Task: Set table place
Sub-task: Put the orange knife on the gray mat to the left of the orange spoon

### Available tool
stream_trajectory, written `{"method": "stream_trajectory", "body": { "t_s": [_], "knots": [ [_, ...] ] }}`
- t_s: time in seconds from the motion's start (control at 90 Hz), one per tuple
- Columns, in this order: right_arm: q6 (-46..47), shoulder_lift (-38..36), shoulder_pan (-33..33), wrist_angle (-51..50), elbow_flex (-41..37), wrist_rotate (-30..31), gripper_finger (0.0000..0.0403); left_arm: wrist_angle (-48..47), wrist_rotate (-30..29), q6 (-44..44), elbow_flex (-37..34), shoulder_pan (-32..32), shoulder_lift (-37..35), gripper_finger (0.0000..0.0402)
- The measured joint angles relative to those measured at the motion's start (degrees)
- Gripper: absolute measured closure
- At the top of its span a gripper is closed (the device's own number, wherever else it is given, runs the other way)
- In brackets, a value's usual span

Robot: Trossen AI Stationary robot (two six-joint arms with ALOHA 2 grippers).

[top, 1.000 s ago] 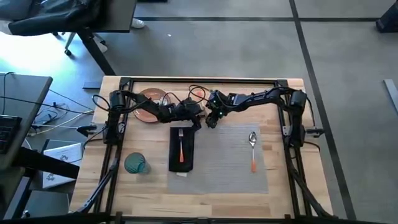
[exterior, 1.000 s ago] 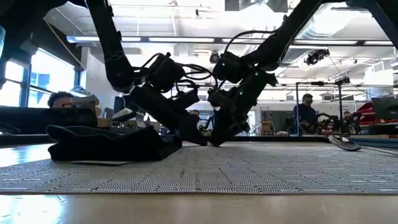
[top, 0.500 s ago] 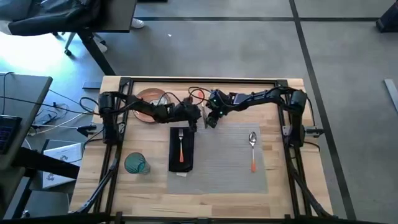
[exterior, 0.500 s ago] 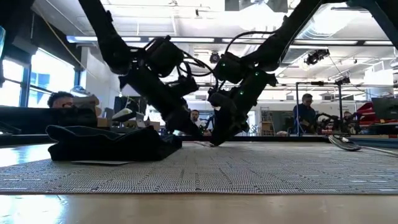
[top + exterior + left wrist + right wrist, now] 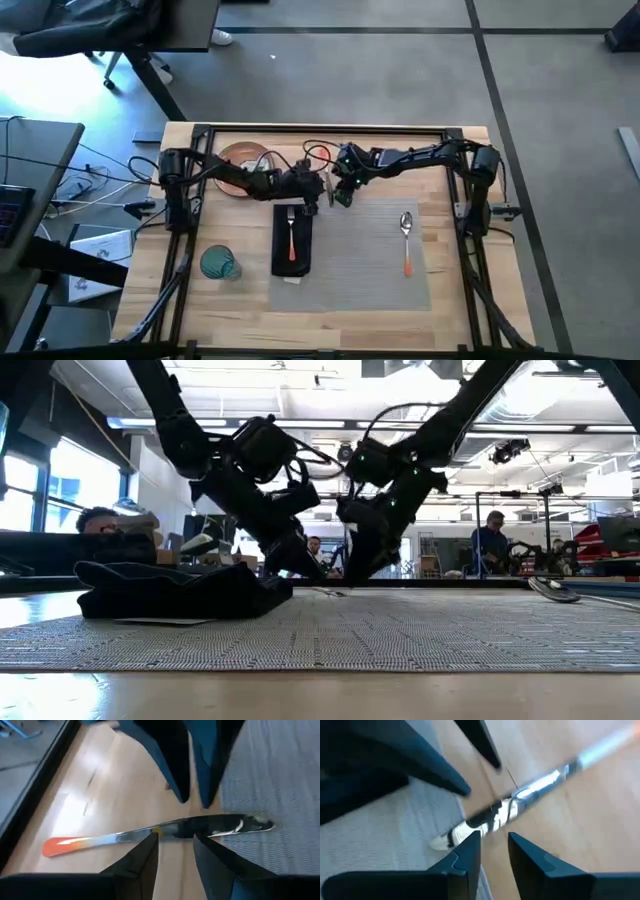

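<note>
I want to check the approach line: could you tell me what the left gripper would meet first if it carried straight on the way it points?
Probably the knife: it lies across the line just ahead of the open left gripper, partly on the placemat; the right gripper's fingers stand beyond it.

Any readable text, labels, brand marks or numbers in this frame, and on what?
None can be read in any view.
The plate carries a white motif, a pattern rather than lettering.
The knife, placemat and table show no print.

Bright daylight from the left; wrist views blurred, glare on wood
</note>
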Motion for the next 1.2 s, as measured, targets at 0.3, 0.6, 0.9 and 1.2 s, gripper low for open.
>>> {"method": "stream_trajectory", "body": {
  "t_s": [0.3, 0.6, 0.9, 1.2],
  "knots": [
    [-5.5, -0.5, 0.8, 21.3, -11.6, -2.2, 0.0397, -5.5, 6.1, -8.2, 0.0, 0.4, -4.0, 0.0290],
    [-10.3, -0.5, 1.1, 47.0, -23.7, -0.9, 0.0403, -5.1, 12.1, -25.7, 0.1, 4.8, -5.6, 0.0290],
    [-18.3, 0.2, 1.1, 47.2, -22.6, -2.7, 0.0403, -4.2, 15.1, -39.8, 0.1, 7.3, -5.6, 0.0243],
    [-20.4, 1.3, -0.8, 44.8, -21.1, -1.3, 0.0403, -4.1, 11.9, -51.7, 0.1, 7.1, -5.6, 0.0217]
  ]
}}
